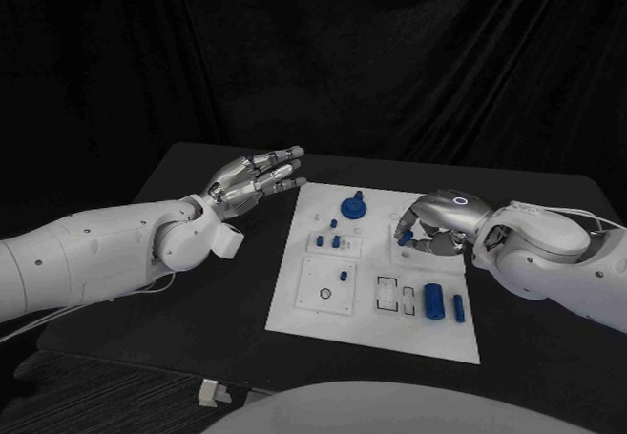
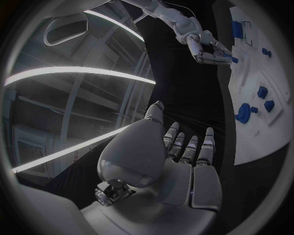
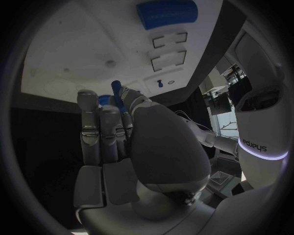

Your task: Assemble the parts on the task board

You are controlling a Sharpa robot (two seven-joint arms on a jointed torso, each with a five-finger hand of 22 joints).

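**Right hand pinching a peg over the board**

My right hand [image 1: 431,227] sits over the right part of the task board [image 1: 310,308], thumb and a finger pinching a small blue peg [image 3: 116,93]. My left hand [image 1: 258,181] hangs beside the board's far left corner, fingers spread, holding nothing. On the board I see a blue round knob [image 1: 353,209] at the far end and a blue cylinder [image 1: 432,300] lying near the right edge. Black tabletop [image 1: 539,352] underneath.
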